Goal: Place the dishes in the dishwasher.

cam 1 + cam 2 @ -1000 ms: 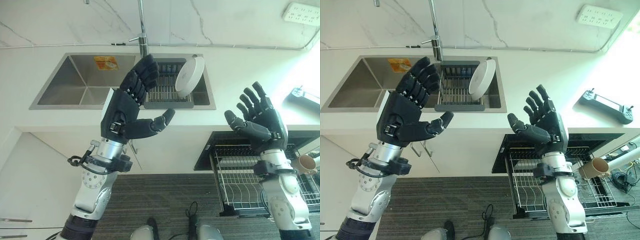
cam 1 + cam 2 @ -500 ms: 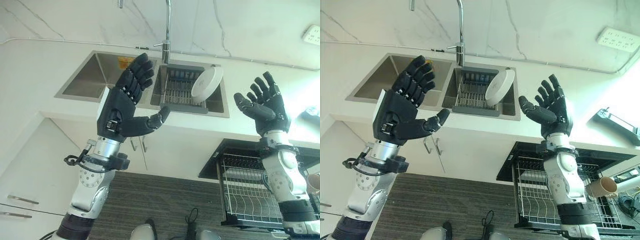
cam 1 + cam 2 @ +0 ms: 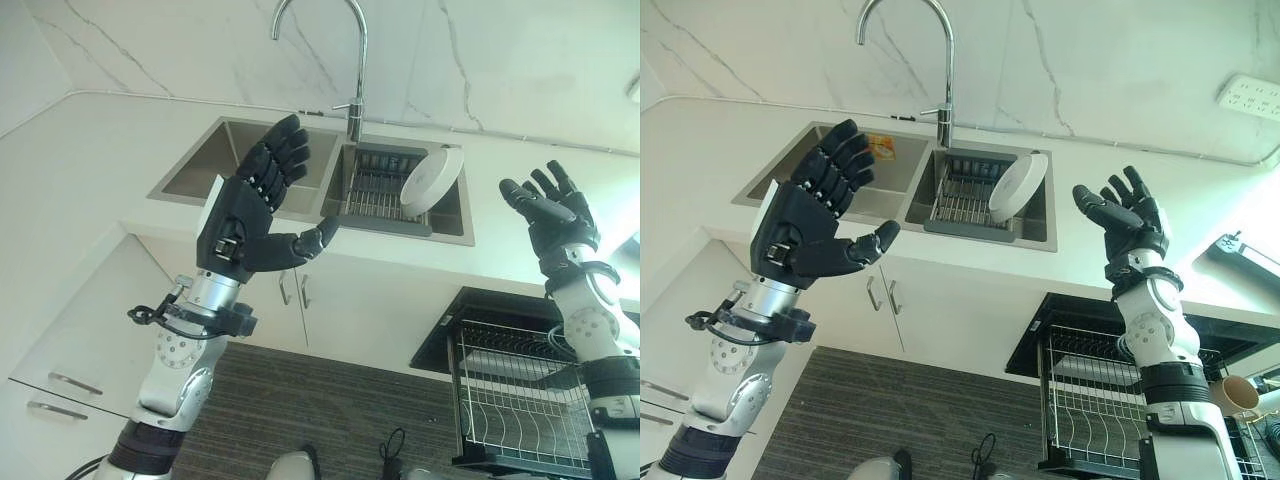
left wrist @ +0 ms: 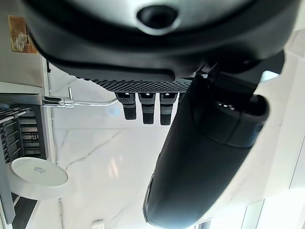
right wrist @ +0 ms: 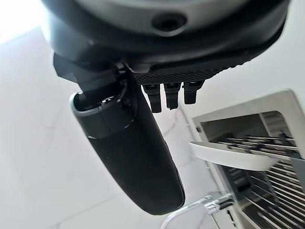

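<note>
Left eye view: white plate (image 3: 432,181) stands on edge, tilted, in the dark drying rack (image 3: 372,195) in the sink's (image 3: 230,160) right basin, under the tap (image 3: 352,60). Left hand (image 3: 248,215) raised in front of the sink, fingers spread, thumb out, holding nothing. Right hand (image 3: 553,215) up near the plate but apart from it, also spread and empty.

Right eye view: same layout; pulled-out dishwasher rack (image 3: 1110,400) sits low under the tabletop (image 3: 710,150), a brown cup seen in it.

Left wrist view: plate (image 4: 38,171) beyond straight fingertips (image 4: 145,107), well apart.

Right wrist view: plate's rim (image 5: 228,153) edge-on past the fingertips (image 5: 172,94), not touching.

Handling, my guess: looks ceramic, so stiff, fairly heavy, breakable; glazed, maybe wet, so slippery. Best pinched at the free upper rim, thumb on one face, fingers on the other, then lifted clear of the rack wires.
</note>
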Robot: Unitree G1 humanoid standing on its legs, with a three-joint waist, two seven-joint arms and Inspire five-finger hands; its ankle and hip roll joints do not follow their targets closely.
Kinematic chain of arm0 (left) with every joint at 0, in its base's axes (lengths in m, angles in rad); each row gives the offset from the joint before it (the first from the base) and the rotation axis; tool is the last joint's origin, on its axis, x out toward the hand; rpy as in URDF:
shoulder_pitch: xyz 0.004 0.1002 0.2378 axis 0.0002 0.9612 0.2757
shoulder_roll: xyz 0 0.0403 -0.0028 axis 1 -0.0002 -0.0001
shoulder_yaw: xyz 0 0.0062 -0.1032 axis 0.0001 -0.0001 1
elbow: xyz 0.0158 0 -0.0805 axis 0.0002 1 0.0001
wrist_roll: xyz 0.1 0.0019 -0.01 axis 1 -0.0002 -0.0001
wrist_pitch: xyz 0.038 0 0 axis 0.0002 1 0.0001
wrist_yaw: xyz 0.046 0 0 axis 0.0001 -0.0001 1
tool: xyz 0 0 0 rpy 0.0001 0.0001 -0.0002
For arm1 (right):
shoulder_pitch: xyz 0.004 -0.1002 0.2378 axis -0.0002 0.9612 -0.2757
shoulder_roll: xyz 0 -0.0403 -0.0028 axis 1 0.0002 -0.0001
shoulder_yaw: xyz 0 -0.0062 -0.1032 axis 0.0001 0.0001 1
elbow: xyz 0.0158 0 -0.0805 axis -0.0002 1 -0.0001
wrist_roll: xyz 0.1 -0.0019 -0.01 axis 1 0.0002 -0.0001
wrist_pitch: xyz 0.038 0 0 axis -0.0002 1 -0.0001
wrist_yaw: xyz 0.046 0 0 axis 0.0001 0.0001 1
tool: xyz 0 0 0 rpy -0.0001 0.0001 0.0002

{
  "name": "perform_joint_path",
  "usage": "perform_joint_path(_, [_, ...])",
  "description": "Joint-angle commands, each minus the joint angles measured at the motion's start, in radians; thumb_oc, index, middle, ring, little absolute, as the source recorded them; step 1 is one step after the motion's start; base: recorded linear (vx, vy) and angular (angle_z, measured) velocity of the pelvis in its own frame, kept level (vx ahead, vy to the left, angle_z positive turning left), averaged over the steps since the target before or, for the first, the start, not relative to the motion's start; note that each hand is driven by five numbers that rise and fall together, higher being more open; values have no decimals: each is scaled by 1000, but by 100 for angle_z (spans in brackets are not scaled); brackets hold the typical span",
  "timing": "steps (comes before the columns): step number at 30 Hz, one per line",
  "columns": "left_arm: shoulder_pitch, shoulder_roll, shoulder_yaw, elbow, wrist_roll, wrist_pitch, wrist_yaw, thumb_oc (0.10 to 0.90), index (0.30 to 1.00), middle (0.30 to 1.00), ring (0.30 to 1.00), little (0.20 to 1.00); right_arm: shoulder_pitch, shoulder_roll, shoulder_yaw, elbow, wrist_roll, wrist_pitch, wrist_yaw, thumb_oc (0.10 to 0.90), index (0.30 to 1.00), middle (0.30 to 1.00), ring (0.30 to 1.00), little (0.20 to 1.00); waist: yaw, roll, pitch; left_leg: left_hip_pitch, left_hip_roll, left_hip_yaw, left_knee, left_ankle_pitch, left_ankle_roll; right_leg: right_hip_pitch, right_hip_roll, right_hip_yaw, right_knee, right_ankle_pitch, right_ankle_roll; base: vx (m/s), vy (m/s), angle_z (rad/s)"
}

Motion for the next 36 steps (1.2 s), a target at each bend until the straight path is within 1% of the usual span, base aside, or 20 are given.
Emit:
perform_joint_path(1, [-87,43,-30,-42,-46,-73,-6,800,900,900,900,900,-142,-92,-27,30,61,-42,66,800,900,900,900,900,24,-34,-116,38,57,-15,-24,-68,-84,100,-63,-17,-37,-42,34,-3,0,4])
perform_joint_path(2, [-88,44,-32,-39,-48,-74,-7,800,900,900,900,900,-151,-99,-23,47,71,-33,73,800,900,900,900,900,24,-34,-116,39,57,-16,-24,-68,-84,101,-63,-18,-37,-42,34,-4,-2,3])
perform_joint_path(5, [-94,54,-39,-36,-63,-73,-12,800,900,900,900,900,-191,-121,-3,125,106,30,103,800,900,900,900,900,32,-35,-118,42,56,-20,-24,-67,-87,106,-61,-24,-37,-45,30,0,0,0])
perform_joint_path(8, [-96,61,-49,-35,-69,-73,-17,800,900,900,900,900,-216,-129,17,184,169,89,151,800,900,900,900,900,40,-35,-120,44,55,-24,-24,-66,-88,111,-60,-31,-37,-48,27,1,-8,7])
perform_joint_path(12, [-97,80,-56,-28,-86,-77,-26,800,900,900,900,900,-254,-144,33,253,214,119,182,800,900,900,900,900,48,-34,-122,48,53,-29,-24,-66,-90,119,-58,-37,-37,-51,23,10,-12,6])
perform_joint_path(16, [-92,93,-58,-29,-98,-79,-32,800,900,900,900,900,-302,-151,51,310,229,136,194,800,900,900,900,900,57,-28,-124,53,50,-35,-24,-66,-92,125,-58,-45,-37,-52,20,17,1,10])
perform_joint_path(21, [-91,105,-54,-30,-106,-76,-31,800,900,900,900,900,-342,-154,72,340,235,150,193,800,900,900,900,900,61,-23,-123,57,48,-37,-24,-64,-93,131,-60,-49,-37,-54,18,8,4,3])
perform_joint_path(27, [-84,117,-53,-32,-115,-74,-35,800,900,900,900,900,-368,-151,81,367,261,135,192,800,900,900,900,900,69,-17,-121,63,43,-41,-24,-65,-92,143,-61,-59,-37,-57,16,31,3,4])
perform_joint_path(36, [-81,136,-53,-31,-125,-74,-37,800,900,900,900,900,-396,-149,92,419,261,131,168,800,900,900,900,900,77,-7,-110,62,43,-45,-24,-60,-93,149,-62,-66,-37,-58,16,6,-1,1])
